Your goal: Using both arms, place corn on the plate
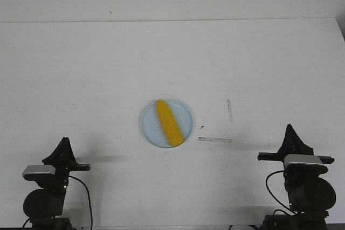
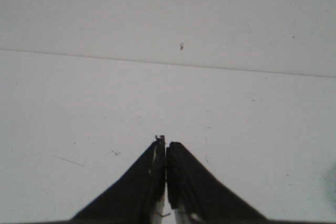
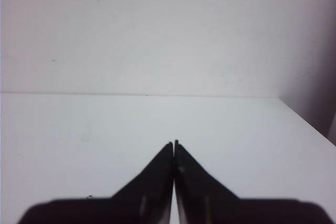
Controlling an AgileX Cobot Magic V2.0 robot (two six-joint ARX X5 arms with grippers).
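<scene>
The yellow corn (image 1: 167, 123) lies on the pale blue plate (image 1: 149, 125) in the middle of the white table, its pointed end toward the far side. My left gripper (image 1: 64, 143) is shut and empty at the near left, far from the plate; in the left wrist view (image 2: 166, 143) its jaws are pressed together over bare table. My right gripper (image 1: 291, 130) is shut and empty at the near right; in the right wrist view (image 3: 174, 142) its jaws meet. Neither wrist view shows the corn, and only the left one shows an edge of the plate.
Two thin grey marks (image 1: 214, 139) (image 1: 229, 110) lie on the table right of the plate. The table's far edge (image 1: 172, 21) meets a white wall. The table's right edge (image 3: 307, 119) shows in the right wrist view.
</scene>
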